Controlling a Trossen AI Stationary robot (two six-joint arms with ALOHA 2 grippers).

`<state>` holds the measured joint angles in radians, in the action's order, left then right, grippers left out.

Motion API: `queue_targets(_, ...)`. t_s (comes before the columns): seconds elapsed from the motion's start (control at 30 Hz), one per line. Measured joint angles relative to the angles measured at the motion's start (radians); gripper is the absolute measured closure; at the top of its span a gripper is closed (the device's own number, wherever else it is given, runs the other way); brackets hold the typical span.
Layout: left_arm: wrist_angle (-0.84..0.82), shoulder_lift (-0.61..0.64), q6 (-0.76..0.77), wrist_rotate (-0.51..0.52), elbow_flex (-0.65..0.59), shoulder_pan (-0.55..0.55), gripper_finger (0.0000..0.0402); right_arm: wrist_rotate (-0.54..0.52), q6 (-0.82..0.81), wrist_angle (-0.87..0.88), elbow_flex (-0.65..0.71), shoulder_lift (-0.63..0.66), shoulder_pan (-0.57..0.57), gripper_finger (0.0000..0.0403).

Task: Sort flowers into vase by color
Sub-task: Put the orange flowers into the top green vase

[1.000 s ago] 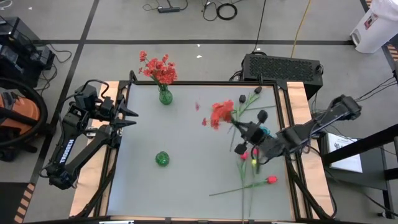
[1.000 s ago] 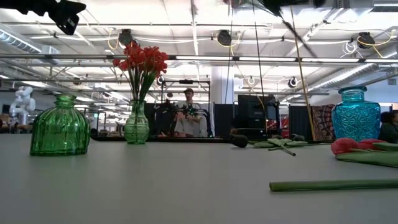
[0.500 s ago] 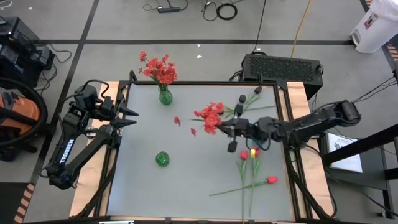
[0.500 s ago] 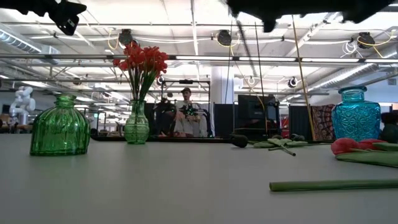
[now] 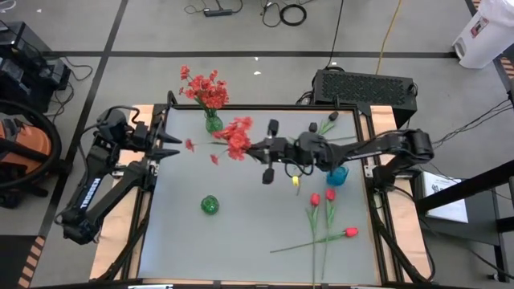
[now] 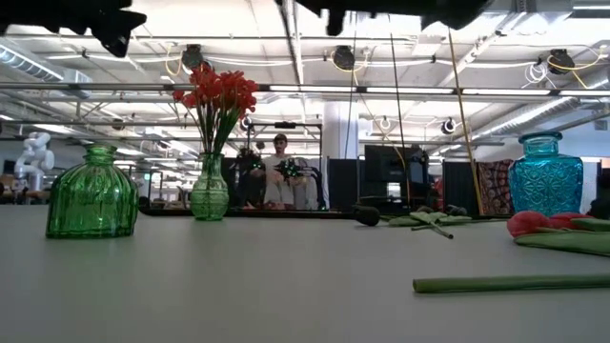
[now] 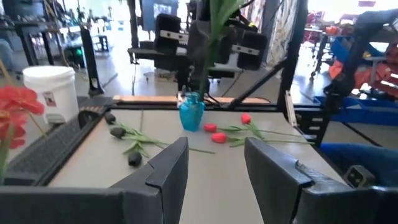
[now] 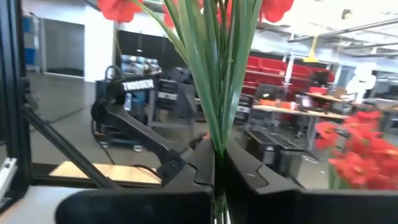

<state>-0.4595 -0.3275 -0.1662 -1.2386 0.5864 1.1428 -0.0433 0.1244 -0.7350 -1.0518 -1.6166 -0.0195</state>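
Note:
My right gripper [image 5: 263,148] is shut on a red clustered-blossom spray [image 5: 235,136], held over the table's far middle just right of the tall green vase [image 5: 213,123]. That vase holds other red sprays [image 5: 205,87] by their stems. My left gripper [image 5: 166,145] hangs open over the left edge and touches nothing. Red tulip buds [image 5: 322,197] and a third [image 5: 350,233] lie on the table near the right side. Black blooms [image 5: 312,128] lie at the far right. In the low view both grippers show only as dark shapes at the top. My right gripper pinches the spray's bundled green stems [image 8: 217,146] between its two fingers, coming level from the table's right. The spray is lifted clear of the table. Its red blossoms [image 5: 238,133] reach past the fingertips toward the table's left, beside the tall green vase.
A round green vase [image 5: 210,205] stands near the table's middle-left, and a blue vase [image 5: 337,175] under my right arm. A long loose stem [image 5: 301,243] lies near the front right. A person [image 6: 283,176] sits beyond the far edge.
My right gripper has swung from the table's right side toward the left and the far edge, carrying the red spray, and stays shut on it. The spray has travelled with it to the tall green vase. The blue vase, covered by the arm before, now shows.

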Motion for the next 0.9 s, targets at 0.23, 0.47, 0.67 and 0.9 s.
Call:
queue_targets(0.23, 0.305, 0.000, 0.193, 0.079, -0.071, -0.023, 0.0237, 0.112, -0.057, 0.004, -0.103, -0.104, -0.047, 0.0397)
queue_targets(0.47, 0.600, -0.027, 0.293, 0.262, -0.184, -0.181, 0.0237, 0.129, -0.061, 0.007, -0.135, -0.151, -0.054, 0.0397)
queue_targets(0.67, 0.734, -0.106, 0.291, 0.428, -0.234, -0.362, 0.0237, 0.129, -0.061, 0.004, -0.136, -0.151, -0.054, 0.0397)
queue_targets(0.9, 0.871, -0.251, 0.245, 0.592, -0.234, -0.580, 0.0237, 0.129, -0.066, 0.005, -0.136, -0.150, -0.054, 0.0397)
